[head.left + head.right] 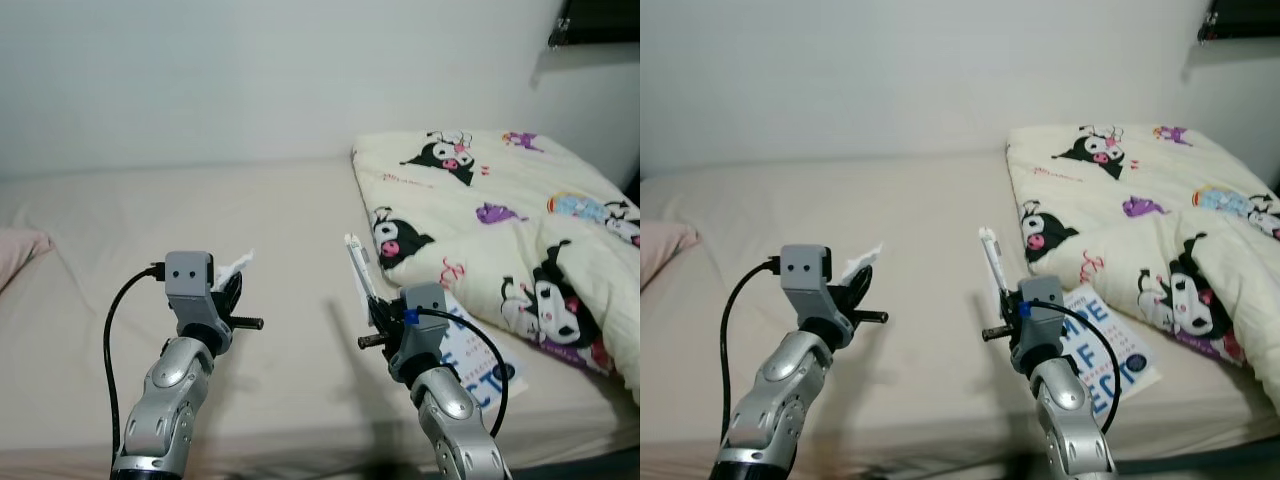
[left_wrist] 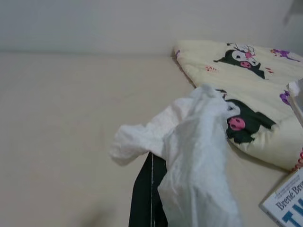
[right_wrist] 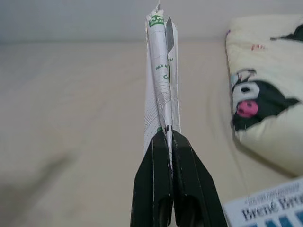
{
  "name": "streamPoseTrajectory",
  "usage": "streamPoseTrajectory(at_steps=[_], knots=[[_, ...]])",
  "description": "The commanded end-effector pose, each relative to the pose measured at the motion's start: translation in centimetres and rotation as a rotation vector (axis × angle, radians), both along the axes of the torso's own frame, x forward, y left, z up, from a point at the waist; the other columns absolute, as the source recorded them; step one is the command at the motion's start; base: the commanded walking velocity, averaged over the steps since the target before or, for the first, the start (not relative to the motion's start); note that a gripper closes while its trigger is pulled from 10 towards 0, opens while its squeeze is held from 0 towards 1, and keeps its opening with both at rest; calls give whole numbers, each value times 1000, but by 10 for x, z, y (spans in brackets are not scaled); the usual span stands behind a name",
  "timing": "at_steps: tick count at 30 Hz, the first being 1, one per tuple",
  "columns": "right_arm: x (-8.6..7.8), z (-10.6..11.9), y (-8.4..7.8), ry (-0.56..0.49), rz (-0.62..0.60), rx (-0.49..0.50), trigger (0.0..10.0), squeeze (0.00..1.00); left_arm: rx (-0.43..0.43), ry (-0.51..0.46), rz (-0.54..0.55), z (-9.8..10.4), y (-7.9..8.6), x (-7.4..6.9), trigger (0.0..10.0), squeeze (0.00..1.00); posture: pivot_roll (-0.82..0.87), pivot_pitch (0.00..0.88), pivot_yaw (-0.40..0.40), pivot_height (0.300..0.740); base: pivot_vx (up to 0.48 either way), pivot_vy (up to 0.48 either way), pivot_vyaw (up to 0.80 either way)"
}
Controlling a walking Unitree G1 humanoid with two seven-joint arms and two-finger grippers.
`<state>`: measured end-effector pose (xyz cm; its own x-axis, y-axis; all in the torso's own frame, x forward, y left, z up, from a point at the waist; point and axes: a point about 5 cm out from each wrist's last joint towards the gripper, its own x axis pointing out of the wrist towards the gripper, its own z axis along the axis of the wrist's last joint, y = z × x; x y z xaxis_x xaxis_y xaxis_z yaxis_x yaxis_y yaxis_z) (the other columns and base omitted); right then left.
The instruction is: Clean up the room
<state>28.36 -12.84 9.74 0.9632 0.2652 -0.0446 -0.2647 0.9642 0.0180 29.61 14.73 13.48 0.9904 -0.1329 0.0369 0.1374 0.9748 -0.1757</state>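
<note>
Both grippers are raised in the lower frame, the left gripper (image 1: 232,283) clamped on a crumpled tissue (image 2: 189,142) and the right gripper (image 3: 166,142) on a folded wrapper (image 3: 161,80), above the open bed (image 1: 200,220), left of the blanket's (image 1: 500,220) edge.

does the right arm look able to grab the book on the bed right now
Probably not yet. The book lies just beside the right gripper with nothing over it, but the jaws are already shut on a folded wrapper, so that would have to go first.

book (image 1: 478,358) partly behind right arm; dark shelf (image 1: 600,20) cut off
</note>
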Motion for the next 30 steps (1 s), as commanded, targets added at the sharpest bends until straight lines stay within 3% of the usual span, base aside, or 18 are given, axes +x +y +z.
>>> streamPoseTrajectory(at_steps=[1,12,30], knots=[[1,-1,1,1,3,-2,10000,0,24,9,23,-2,2,0,10000,0,32,0,7,688,0,0,0],[2,-1,3,7,14,-5,10000,0,20,-8,45,0,4,1,10000,0,39,0,3,740,0,0,0],[6,-9,-4,49,5,-70,10000,0,32,9,54,-3,5,0,10000,0,40,0,-1,740,0,0,0]])
